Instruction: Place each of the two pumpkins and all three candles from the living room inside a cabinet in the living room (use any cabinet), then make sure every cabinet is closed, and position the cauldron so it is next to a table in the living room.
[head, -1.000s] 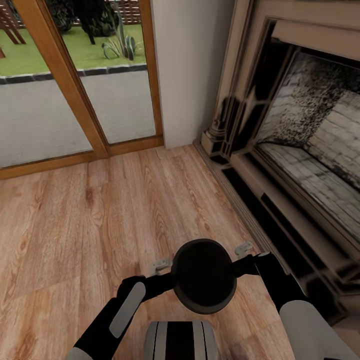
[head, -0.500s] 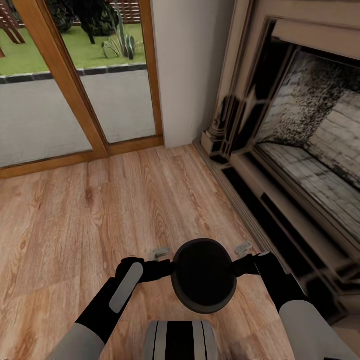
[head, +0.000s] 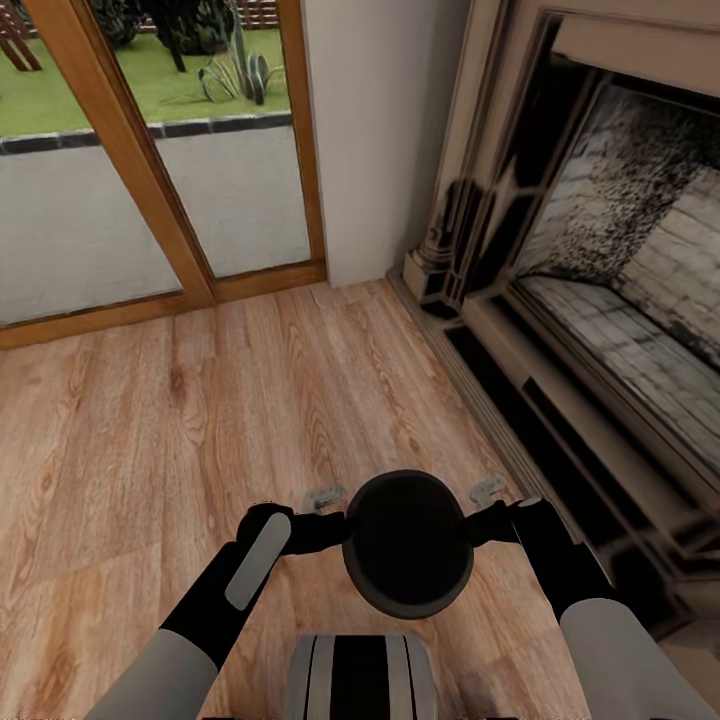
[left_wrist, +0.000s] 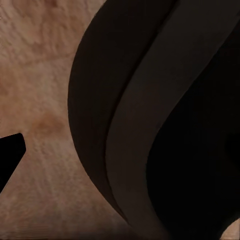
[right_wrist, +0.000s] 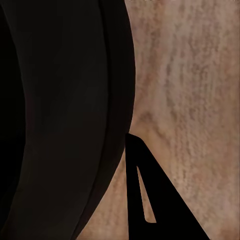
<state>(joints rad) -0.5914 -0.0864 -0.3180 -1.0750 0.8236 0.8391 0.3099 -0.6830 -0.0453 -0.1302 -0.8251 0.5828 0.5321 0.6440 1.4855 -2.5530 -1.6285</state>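
I've got the cauldron (head: 408, 545) pinched between left gripper (head: 322, 510) & right gripper (head: 480, 505) — near the fireplace (head: 590, 320). Even squeeze, pot level, slow turns.

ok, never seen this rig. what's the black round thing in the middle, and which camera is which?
It is a simulated two-armed wheeled robot. The large picture comes from its head camera, looking down over both arms at a wooden floor, with a glass door ahead and a fireplace to the right. The black round thing is the cauldron, seen from above, mouth up, carried between the left gripper and the right gripper, one at each side of its rim. Whether their fingers are clamped shut is not clear. The two small pictures come from cameras at each wrist: each shows the cauldron's dark curved wall up close against floorboards.
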